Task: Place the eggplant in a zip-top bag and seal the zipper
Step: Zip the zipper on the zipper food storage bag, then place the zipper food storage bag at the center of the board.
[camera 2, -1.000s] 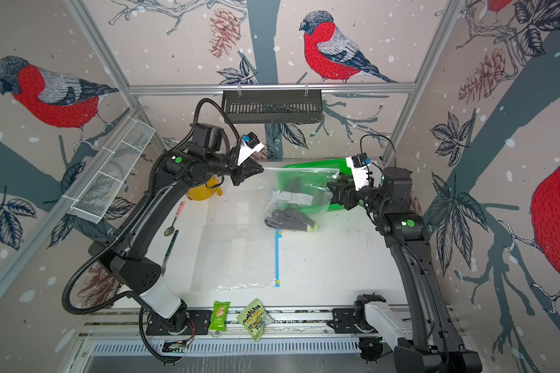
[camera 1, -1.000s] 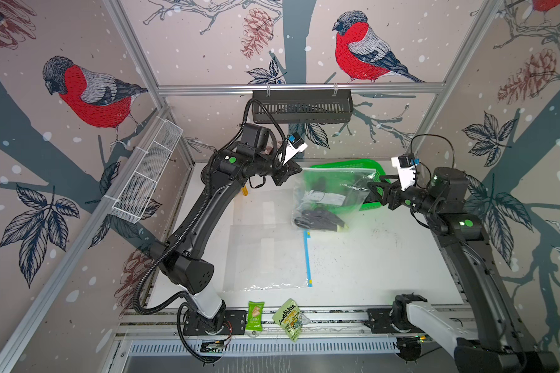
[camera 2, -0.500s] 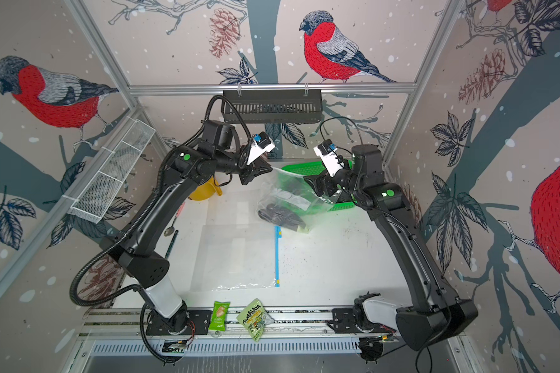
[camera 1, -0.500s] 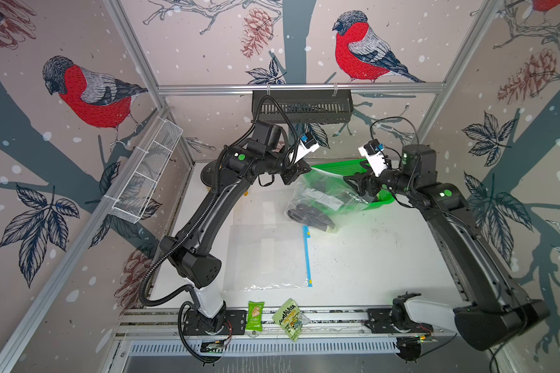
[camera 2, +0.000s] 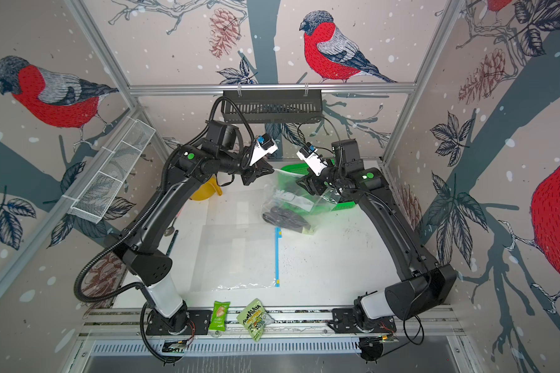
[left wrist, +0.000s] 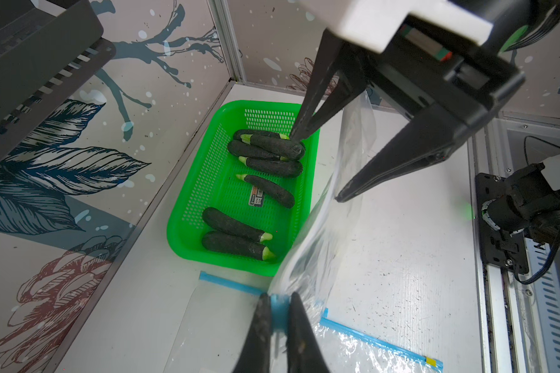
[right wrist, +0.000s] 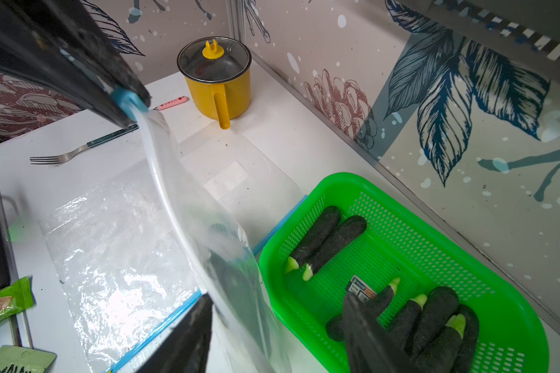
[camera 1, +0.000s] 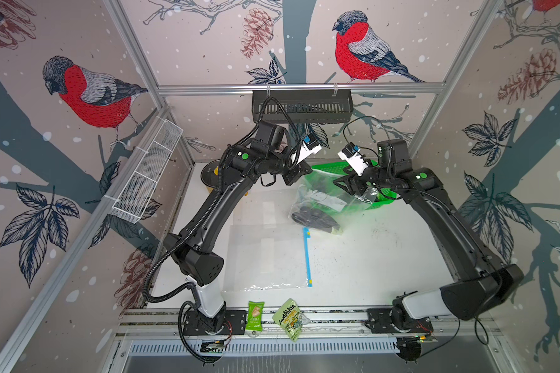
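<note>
Altogether three zip-top bags, one green basket

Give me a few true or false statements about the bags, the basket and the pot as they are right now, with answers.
1. The left gripper is clamped on the lifted bag at its blue zipper end. True.
2. The green basket is empty. False: the green basket holds several eggplants.
3. The right gripper has its jaws apart. True.
4. The yellow pot has no lid. False: a glass lid sits on the yellow pot.
5. A second bag lies flat on the table. True.
</note>
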### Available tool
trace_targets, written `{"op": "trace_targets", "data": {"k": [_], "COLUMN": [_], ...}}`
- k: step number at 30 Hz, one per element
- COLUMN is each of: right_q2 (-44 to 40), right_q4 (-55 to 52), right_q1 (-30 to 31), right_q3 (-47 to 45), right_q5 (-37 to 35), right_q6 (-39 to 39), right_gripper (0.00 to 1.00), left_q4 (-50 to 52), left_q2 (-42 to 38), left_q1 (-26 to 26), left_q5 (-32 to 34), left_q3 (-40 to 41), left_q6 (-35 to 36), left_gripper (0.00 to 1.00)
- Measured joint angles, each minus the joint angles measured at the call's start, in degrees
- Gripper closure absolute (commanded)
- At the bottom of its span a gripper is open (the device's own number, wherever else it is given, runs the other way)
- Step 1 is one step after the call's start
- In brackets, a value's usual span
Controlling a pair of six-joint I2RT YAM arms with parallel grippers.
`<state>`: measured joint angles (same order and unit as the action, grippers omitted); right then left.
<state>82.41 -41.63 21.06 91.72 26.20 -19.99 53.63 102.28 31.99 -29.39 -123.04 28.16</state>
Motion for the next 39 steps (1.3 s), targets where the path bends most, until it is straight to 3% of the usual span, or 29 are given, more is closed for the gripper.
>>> {"op": "trace_targets", "data": {"k": [1,5,6,10,15,21,26,29,35,39], "right_q2": [0.0,-0.7,-1.2,-3.6,-7.0,-10.9,-15.5,-18.7,-24.0,-27.8], "right_q4": [-0.1,-0.1,-0.1,0.2,0.3,0.7,1.5,1.6,1.7,-1.2], "right_q1": [0.0,0.4,0.6,2.3,10.3,17.7,19.0,14.0,-9.5,-21.0], "right_q3": [0.0,-0.8,-1.2,-2.0,-4.7,-8.1,-9.2,-9.4,-20.3,-29.7], "right_q5": [0.0,0.4,0.4,-0.3,-4.8,-11.6,-13.2,-12.3,-5.4,-1.4], "right_q6": [-0.1,0.1,0.3,4.0,10.0,19.3,28.0,32.3,36.4,36.3], "right_gripper": [0.65,0.93,0.96,0.98,0.98,0.98,0.98,0.98,0.99,0.99], "left_q4": [0.0,-0.1,-0.2,-0.9,-5.8,-20.2,-32.9,-38.3,-42.2,-42.9], "left_q2": [0.1,0.3,0.3,0.2,-3.0,-12.2,-18.7,-19.5,-18.1,-18.0], "left_q1": [0.0,0.0,0.0,0.0,-1.7,-8.2,-12.0,-14.0,-15.0,-15.0], "left_q5": [0.0,0.0,0.0,0.2,0.2,-1.4,-3.3,-4.1,-6.8,-8.1], "left_q3": [0.0,0.0,0.0,0.0,4.2,17.3,26.4,27.9,28.5,30.0], "left_q6": [0.3,0.4,0.3,0.1,-3.4,-12.1,-19.5,-23.1,-27.4,-28.4], "left_gripper": [0.89,0.61,0.55,0.33,0.2,0.15,0.15,0.15,0.15,0.15]}}
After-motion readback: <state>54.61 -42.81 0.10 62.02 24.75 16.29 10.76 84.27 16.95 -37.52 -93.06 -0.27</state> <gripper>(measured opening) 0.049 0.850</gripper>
